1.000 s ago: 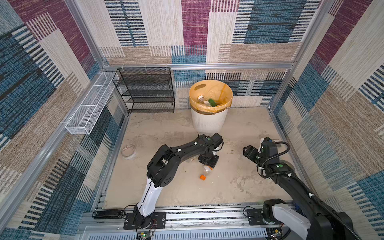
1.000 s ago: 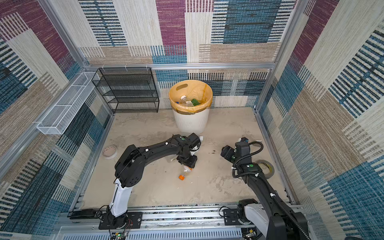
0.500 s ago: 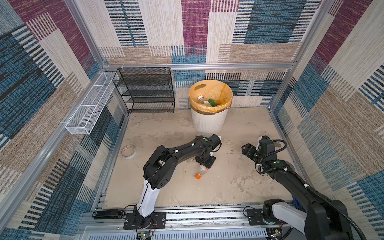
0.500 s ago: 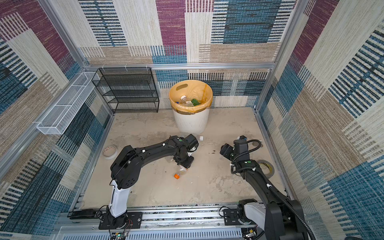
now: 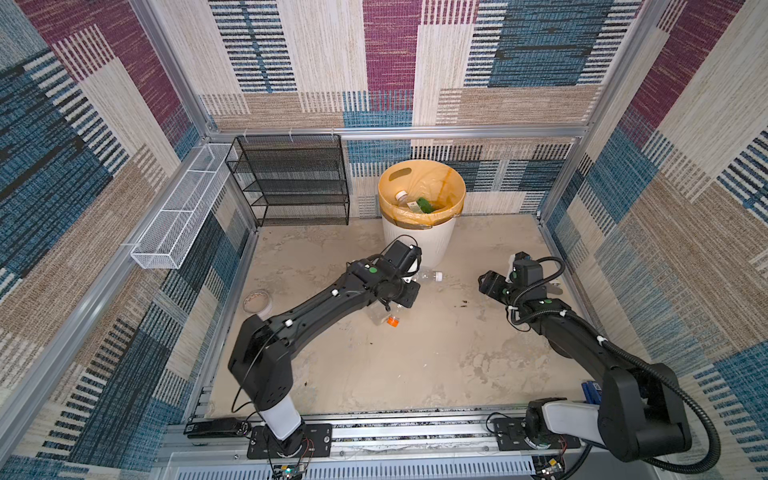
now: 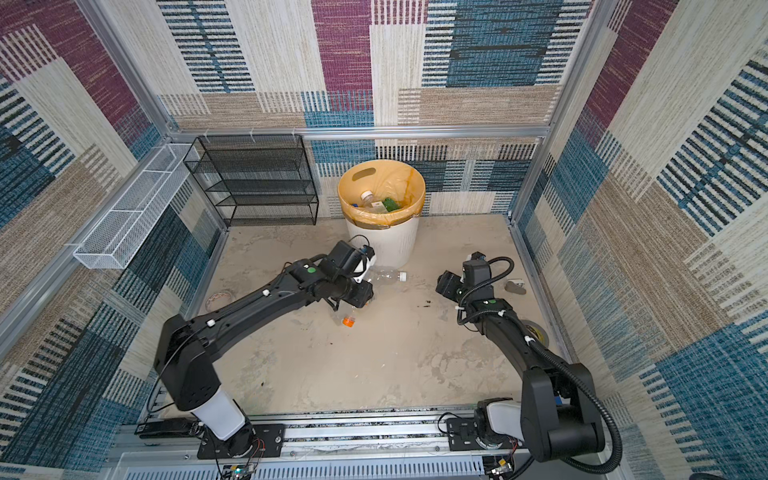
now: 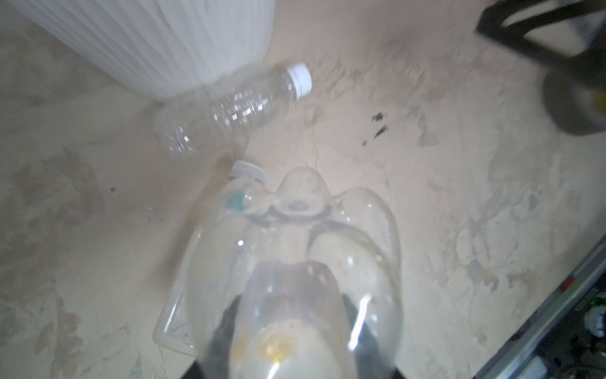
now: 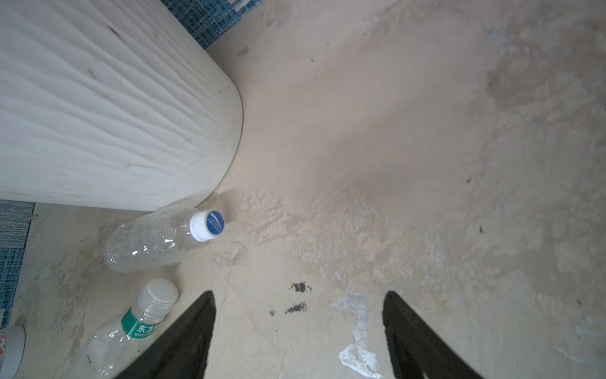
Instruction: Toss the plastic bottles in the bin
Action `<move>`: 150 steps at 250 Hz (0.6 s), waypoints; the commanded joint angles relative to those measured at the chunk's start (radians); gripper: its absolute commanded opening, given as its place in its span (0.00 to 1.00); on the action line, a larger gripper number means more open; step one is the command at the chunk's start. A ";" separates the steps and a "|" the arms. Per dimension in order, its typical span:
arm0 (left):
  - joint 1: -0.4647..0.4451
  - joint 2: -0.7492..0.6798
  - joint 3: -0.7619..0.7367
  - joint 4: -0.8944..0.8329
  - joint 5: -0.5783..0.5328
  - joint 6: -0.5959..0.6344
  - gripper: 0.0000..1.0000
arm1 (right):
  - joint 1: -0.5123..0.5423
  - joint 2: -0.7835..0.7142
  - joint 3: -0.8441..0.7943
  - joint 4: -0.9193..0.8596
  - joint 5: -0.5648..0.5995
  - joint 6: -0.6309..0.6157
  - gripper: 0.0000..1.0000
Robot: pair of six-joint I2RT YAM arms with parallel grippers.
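In both top views the left fingers (image 5: pixel 407 297) are closed on the orange-cap bottle (image 5: pixel 384 315), which slants down from them, cap end lowest. Whether it clears the bench (image 5: pixel 415 365) cannot be told. Just beyond those fingers the white-cap bottle (image 5: pixel 428 275) lies against the foot of the bin (image 5: pixel 415 245), and a few bottles (image 5: pixel 415 203) lie inside. The right fingers (image 5: pixel 487 284) hang well apart from all of it.

In the left wrist view the clear body fills the space between the fingers, its lobed base toward the lens and the orange cap showing through. Past the fingertips the green-label bottle (image 7: pixel 244 183) peeps out, with the white-cap bottle touching the bin wall beyond it.

In the right wrist view the right fingers (image 8: pixel 193 338) stand wide open and empty, with bare bench between them. The green-label bottle sits just beside one finger, and the white-cap bottle lies farther out.

These bottles look empty, so they are probably light, thin-walled, slick and ready to roll. The stiff shoulder under the cap seems the surest hold, since the middle would likely buckle.
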 commanded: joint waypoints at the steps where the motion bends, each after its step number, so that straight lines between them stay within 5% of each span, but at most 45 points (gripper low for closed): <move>1: 0.005 -0.155 -0.086 0.285 -0.086 0.098 0.44 | 0.001 0.037 0.049 0.052 0.005 -0.066 0.80; 54: 0.005 -0.527 -0.454 0.980 -0.143 0.270 0.44 | 0.016 0.085 0.086 0.078 -0.002 -0.073 0.79; 80: 0.005 -0.596 -0.536 1.278 -0.144 0.355 0.44 | 0.023 0.086 0.096 0.082 0.002 -0.077 0.78; 116: 0.029 -0.524 -0.417 1.363 -0.087 0.439 0.45 | 0.047 0.071 0.093 0.107 0.014 -0.076 0.78; 150: 0.139 -0.268 -0.054 1.152 0.009 0.274 0.45 | 0.091 0.074 0.090 0.135 0.040 -0.074 0.78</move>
